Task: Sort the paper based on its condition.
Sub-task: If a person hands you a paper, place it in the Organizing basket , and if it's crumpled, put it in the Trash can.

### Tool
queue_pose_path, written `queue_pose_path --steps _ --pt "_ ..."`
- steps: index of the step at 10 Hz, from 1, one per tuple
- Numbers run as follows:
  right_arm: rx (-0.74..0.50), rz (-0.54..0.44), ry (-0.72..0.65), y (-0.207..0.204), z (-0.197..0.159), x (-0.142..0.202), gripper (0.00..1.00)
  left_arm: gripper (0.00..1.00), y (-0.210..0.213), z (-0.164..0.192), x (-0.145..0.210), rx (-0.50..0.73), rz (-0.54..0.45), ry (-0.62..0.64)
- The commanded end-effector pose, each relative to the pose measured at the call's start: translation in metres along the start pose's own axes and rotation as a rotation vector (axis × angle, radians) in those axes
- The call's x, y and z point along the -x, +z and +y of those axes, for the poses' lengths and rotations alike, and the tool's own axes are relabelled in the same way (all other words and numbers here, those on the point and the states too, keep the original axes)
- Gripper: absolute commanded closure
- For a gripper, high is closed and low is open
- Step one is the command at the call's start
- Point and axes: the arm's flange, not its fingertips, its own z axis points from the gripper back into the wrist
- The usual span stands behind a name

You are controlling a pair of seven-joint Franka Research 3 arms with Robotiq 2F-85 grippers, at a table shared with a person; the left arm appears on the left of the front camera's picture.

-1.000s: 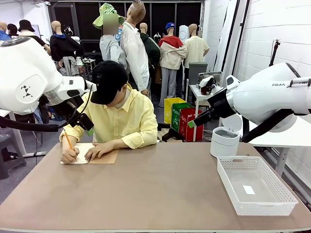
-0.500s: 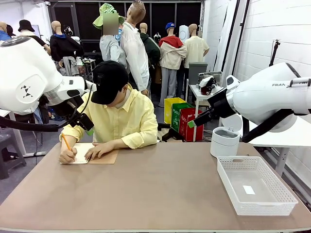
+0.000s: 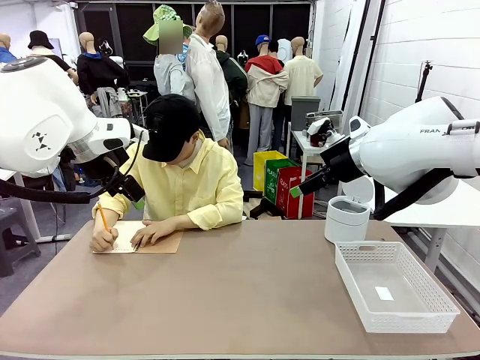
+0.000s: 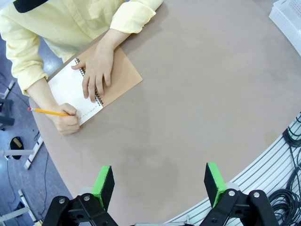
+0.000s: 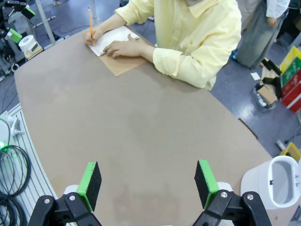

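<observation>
The paper [image 4: 70, 89] is a white page lying on an open spiral notebook with a tan cover [image 4: 122, 75] at the table's far left; I cannot tell whether it is loose or bound. A person in a yellow shirt writes on it with a pencil [image 4: 49, 112] and holds it flat with the other hand [image 4: 96, 70]. The same paper [image 5: 110, 37] appears far off in the right wrist view. My left gripper [image 4: 159, 175] hangs open high above the table's near side. My right gripper [image 5: 146, 172] is open too, high over the middle, with nothing between its fingers.
A white mesh basket [image 3: 373, 246] sits at the table's right, with a small white patch on its floor. A white round bin [image 3: 346, 219] stands on the table at its far right corner. Bare brown tabletop [image 3: 240, 292] stretches between notebook and basket.
The person's writing hand and pencil have shifted slightly left along the page. Both arms have stayed still.
</observation>
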Motion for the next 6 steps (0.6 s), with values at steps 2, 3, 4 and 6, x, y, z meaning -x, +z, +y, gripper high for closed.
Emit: queue_pose_path --steps 2,3,4,6 --pt "-0.005 0.002 -0.001 -0.0004 0.0004 0.0002 0.0 0.0 -0.0008 0.0006 0.0008 -0.002 -0.009 0.0" --pt "-0.005 0.002 -0.001 -0.0004 0.0004 0.0002 0.0 0.0 -0.0008 0.0006 0.0008 -0.002 -0.009 0.0" --pt "-0.005 0.002 -0.001 -0.0004 0.0004 0.0002 0.0 0.0 -0.0008 0.0006 0.0008 -0.002 -0.009 0.0" --pt "-0.005 0.002 -0.001 -0.0004 0.0004 0.0002 0.0 0.0 -0.0008 0.0006 0.0008 -0.002 -0.009 0.0"
